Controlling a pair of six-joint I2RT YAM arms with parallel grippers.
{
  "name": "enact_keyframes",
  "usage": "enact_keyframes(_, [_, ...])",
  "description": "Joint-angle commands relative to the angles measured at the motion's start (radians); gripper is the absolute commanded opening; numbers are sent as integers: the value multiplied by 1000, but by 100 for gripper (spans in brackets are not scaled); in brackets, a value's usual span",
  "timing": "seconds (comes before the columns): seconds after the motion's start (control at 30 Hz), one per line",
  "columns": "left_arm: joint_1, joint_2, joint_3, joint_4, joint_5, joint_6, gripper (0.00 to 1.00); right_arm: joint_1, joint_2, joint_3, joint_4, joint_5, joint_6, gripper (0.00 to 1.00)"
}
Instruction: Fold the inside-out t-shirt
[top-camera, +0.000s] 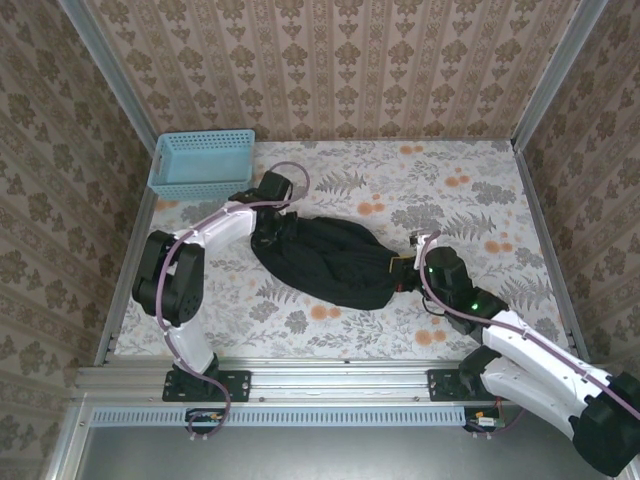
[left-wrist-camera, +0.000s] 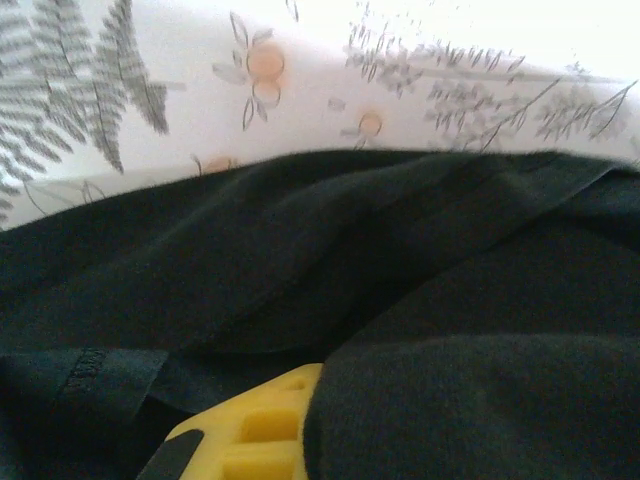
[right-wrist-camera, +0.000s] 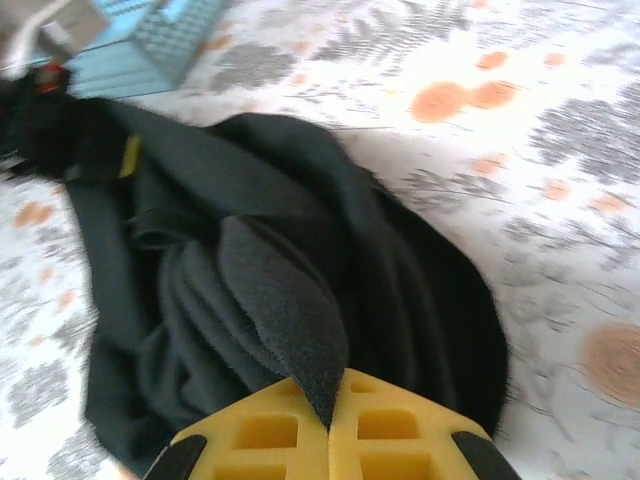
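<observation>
Top view: a black t-shirt (top-camera: 325, 262) lies bunched in a long heap across the middle of a desk (top-camera: 450, 200) covered in a floral pattern. The left arm (top-camera: 200, 235) reaches to the heap's left end and the right arm (top-camera: 520, 350) to its right end, each with its tip on the cloth. A light blue basket (top-camera: 203, 163) stands at the far left corner, apart from the t-shirt. Patterned walls (top-camera: 330, 60) close in the desk.

Left wrist view: folds of the black t-shirt (left-wrist-camera: 350, 280) take up the lower part, with the floral desk (left-wrist-camera: 200, 60) beyond. One yellow pad (left-wrist-camera: 255, 425) pokes out from under the cloth. The left jaws are pressed together with the t-shirt caught in them.

Right wrist view: two yellow pads (right-wrist-camera: 260, 435) meet at the bottom edge. The right jaws pinch a raised fold of the t-shirt (right-wrist-camera: 250, 250), which spreads away across the desk (right-wrist-camera: 560, 150) toward the blurred basket (right-wrist-camera: 150, 40).
</observation>
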Motion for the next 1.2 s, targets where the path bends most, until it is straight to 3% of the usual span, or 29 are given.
enact_keyframes(0.0, [-7,-53,-22,37,58,-11,0,-12,38,60,-140,126,28,19])
enact_keyframes(0.13, [-37,-50,-21,39,89,-2,0,-8,92,201,-233,99,-37,55])
enact_keyframes(0.23, [-47,-65,-37,66,102,-9,0,2,158,310,-289,50,-102,66])
enact_keyframes(0.37, [-51,-88,-52,88,106,-21,0,23,315,446,-380,26,-171,74])
enact_keyframes(0.5, [-56,-102,-61,99,111,-27,0,30,488,539,-448,-50,-231,75])
enact_keyframes(0.67, [-56,-126,-73,118,131,-32,0,47,639,595,-460,-26,-248,75])
enact_keyframes(0.73, [-56,-138,-79,130,141,-38,0,50,688,618,-470,-37,-254,71])
enact_keyframes(0.8, [-54,-146,-80,136,144,-43,0,61,726,640,-476,-31,-263,59])
enact_keyframes(0.83, [-52,-150,-81,136,143,-46,0,65,733,644,-476,-21,-265,49])
enact_keyframes(0.9, [-38,-157,-78,131,136,-50,0,72,717,640,-475,9,-270,19])
enact_keyframes(0.97, [-14,-159,-77,122,126,-64,0,73,660,621,-462,29,-275,1])
enact_keyframes(1.07, [27,-147,-72,103,116,-89,0,74,487,558,-404,13,-294,0])
enact_keyframes(1.17, [64,-115,-39,46,60,-82,0,46,261,436,-263,-108,-276,0])
